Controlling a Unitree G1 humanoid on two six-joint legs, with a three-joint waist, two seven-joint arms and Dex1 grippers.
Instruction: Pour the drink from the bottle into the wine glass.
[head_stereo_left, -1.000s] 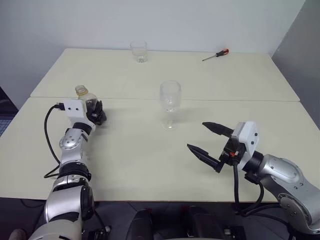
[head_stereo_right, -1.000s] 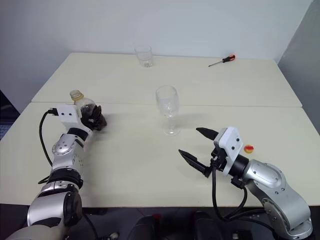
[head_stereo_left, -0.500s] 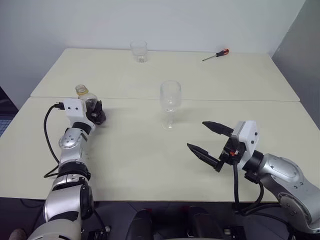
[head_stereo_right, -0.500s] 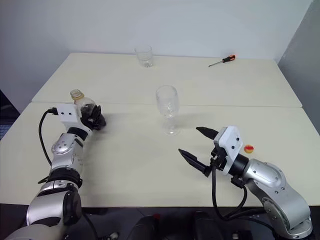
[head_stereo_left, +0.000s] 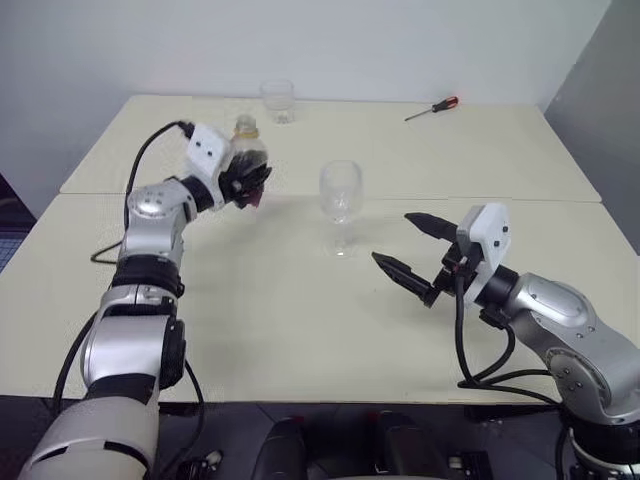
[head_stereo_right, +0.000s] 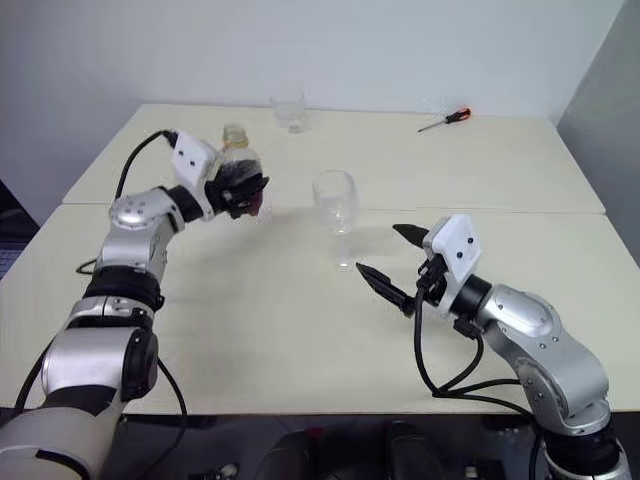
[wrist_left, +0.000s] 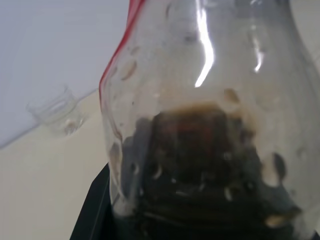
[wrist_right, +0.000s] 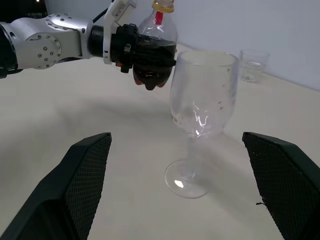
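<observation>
The bottle (head_stereo_left: 246, 152) is off the table, upright, to the left of the wine glass (head_stereo_left: 340, 197). My left gripper (head_stereo_left: 248, 182) is shut on its lower body. The dark drink (wrist_left: 200, 160) fills the bottom part of the bottle. The wine glass stands upright mid-table, and I see no liquid in it. My right gripper (head_stereo_left: 392, 237) is open just to the right of the glass and nearer to me, its fingers (wrist_right: 90, 165) spread towards the glass's stem and short of it.
A short clear tumbler (head_stereo_left: 278, 100) stands at the table's far edge. A red-handled screwdriver (head_stereo_left: 432, 109) lies at the far right. A seam (head_stereo_left: 500, 201) between two tabletops runs across behind the glass.
My left gripper has lifted the bottle from the table's left side and carried it up and right, toward the wine glass. The right gripper has crept forward towards the glass, still open.
</observation>
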